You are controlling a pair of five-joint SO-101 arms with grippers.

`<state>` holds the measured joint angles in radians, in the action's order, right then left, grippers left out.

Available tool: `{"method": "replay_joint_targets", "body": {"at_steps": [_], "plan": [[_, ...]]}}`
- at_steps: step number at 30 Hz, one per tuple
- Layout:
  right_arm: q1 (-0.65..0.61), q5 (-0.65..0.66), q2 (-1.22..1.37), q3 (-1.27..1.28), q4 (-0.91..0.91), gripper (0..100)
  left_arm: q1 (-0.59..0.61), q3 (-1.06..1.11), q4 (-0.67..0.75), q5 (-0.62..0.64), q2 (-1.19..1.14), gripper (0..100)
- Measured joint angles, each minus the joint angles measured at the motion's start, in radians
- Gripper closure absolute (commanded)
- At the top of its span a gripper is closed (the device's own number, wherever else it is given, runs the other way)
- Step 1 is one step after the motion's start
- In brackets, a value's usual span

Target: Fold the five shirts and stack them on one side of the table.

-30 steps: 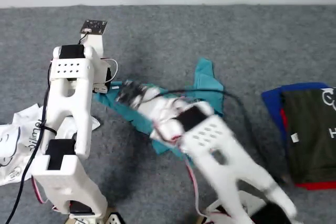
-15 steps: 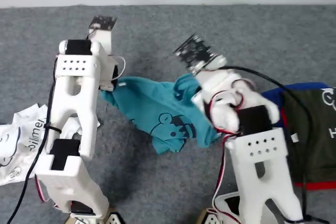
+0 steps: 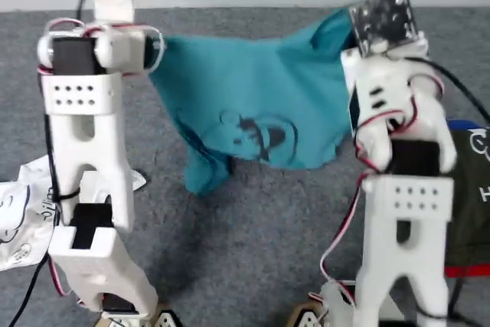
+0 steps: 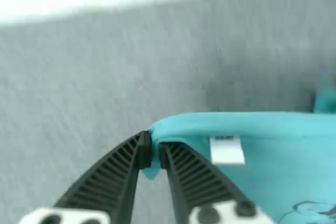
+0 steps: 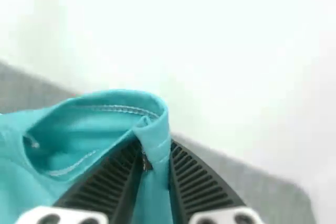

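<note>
1. White shirt: we see it crumpled on the grey table at the 8 o'clock edge, beside the left arm's base.

2. Left arm: upright, with its wrist high toward 11 o'clock. The left gripper has its fingers clenched on a corner of the teal shirt, near the sewn-in label.

3. Teal shirt: we find it hung between the two grippers at 12 o'clock. Its long axis runs from 9 to 3 o'clock, the printed face toward the high camera. The body drapes toward 6 o'clock and one lower corner droops toward 7 o'clock.

4. Right arm: upright, with its wrist high toward 1 o'clock. The right gripper is pinched on a stitched hem fold.

5. Folded shirts: dark on top, red and blue beneath, stacked at the 4 o'clock edge.
</note>
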<state>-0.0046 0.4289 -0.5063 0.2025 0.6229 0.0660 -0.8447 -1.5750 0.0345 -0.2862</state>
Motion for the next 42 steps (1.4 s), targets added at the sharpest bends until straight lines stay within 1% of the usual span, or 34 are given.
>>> {"method": "replay_joint_targets", "body": {"at_steps": [2,5,10,13,18,21,26,32,35,38,42], "plan": [[0.000,0.000,0.091,-0.081,-0.038,98.8,0.012,-0.052,0.055,0.000,-0.029,99],[0.000,0.000,0.253,-0.264,-0.049,98.8,0.026,-0.135,0.143,0.000,-0.084,99],[0.000,0.000,0.572,-0.658,-0.051,98.8,0.031,-0.308,0.318,-0.002,-0.180,99],[0.000,-0.002,0.746,-0.934,-0.015,98.8,0.031,-0.427,0.416,-0.002,-0.230,99],[-0.009,-0.002,0.980,-1.396,0.058,98.8,0.031,-0.519,0.454,-0.002,-0.295,99],[-0.021,0.003,1.074,-1.568,0.089,98.8,0.032,-0.522,0.442,-0.002,-0.331,99],[-0.023,0.072,1.146,-1.626,0.097,98.8,0.034,-0.522,0.440,-0.002,-0.354,99],[-0.023,0.087,1.131,-1.636,0.080,98.8,0.035,-0.531,0.440,-0.002,-0.354,99],[-0.023,0.087,1.094,-1.636,0.077,98.8,0.028,-0.583,0.463,-0.002,-0.354,99],[-0.023,0.087,1.048,-1.636,0.023,98.8,0.000,-0.671,0.493,-0.002,-0.351,99],[-0.021,0.087,0.976,-1.637,0.008,98.8,-0.032,-0.750,0.477,-0.037,-0.334,99]]}}
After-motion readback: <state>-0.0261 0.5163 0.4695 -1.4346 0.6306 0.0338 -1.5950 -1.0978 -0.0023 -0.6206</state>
